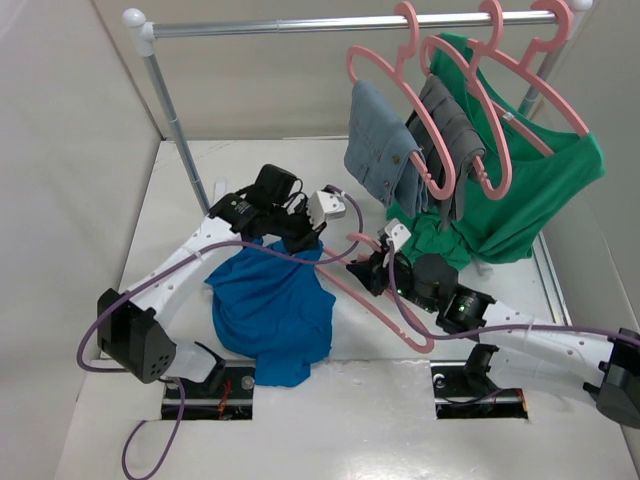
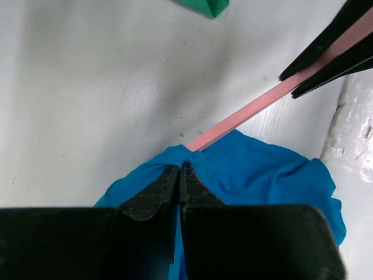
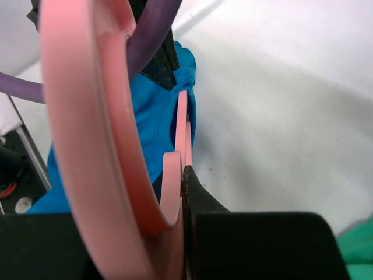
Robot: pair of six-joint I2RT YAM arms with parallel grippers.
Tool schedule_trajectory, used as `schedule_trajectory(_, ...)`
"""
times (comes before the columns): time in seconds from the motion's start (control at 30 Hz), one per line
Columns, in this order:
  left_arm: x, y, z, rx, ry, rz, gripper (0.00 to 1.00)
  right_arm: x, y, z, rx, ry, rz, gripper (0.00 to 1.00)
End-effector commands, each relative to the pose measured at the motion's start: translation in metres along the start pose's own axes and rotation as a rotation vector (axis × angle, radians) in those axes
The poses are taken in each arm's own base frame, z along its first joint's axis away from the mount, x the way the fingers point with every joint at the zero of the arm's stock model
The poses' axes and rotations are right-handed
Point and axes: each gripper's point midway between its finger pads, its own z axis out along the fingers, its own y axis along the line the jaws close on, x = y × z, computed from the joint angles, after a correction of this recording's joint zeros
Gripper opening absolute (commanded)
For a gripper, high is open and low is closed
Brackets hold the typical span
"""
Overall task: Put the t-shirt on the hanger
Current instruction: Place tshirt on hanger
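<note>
Got left gripper [image 2: 179,175] nipped tight on a bunch of t-shirt [image 2: 262,169], heaped on the table [image 1: 350,420] between the arms. Got right gripper [image 2: 289,85] clamped round hanger [image 2: 245,114].

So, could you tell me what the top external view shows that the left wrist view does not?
Only the top external view shows the metal clothes rail with its hung grey-blue denim garment, and both arms whole. Only the left wrist view shows close up the left gripper shut on a pinch of the bright blue cloth t-shirt, where the thin pink plastic hanger meets the fabric. Both show t-shirt, hanger, the right gripper clamping the hanger, and part of the green shirt.
</note>
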Motion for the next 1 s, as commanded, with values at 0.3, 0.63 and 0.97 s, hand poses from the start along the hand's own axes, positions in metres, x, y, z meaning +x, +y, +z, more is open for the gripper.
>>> schedule_trajectory(0.3,-0.099,-0.002,-0.062,-0.035,-0.219,0.232,0.0,-0.035,0.03,-0.012,-0.196,-0.193,0.0,0.0)
schedule_trajectory(0.63,-0.103,-0.008,-0.078,-0.02,-0.18,0.33,0.0,-0.004,0.036,-0.026,-0.367,-0.08,-0.033,0.0)
schedule_trajectory(0.97,-0.091,-0.022,-0.08,0.052,-0.15,0.383,0.0,0.01,0.045,-0.036,-0.453,-0.006,-0.078,0.0)
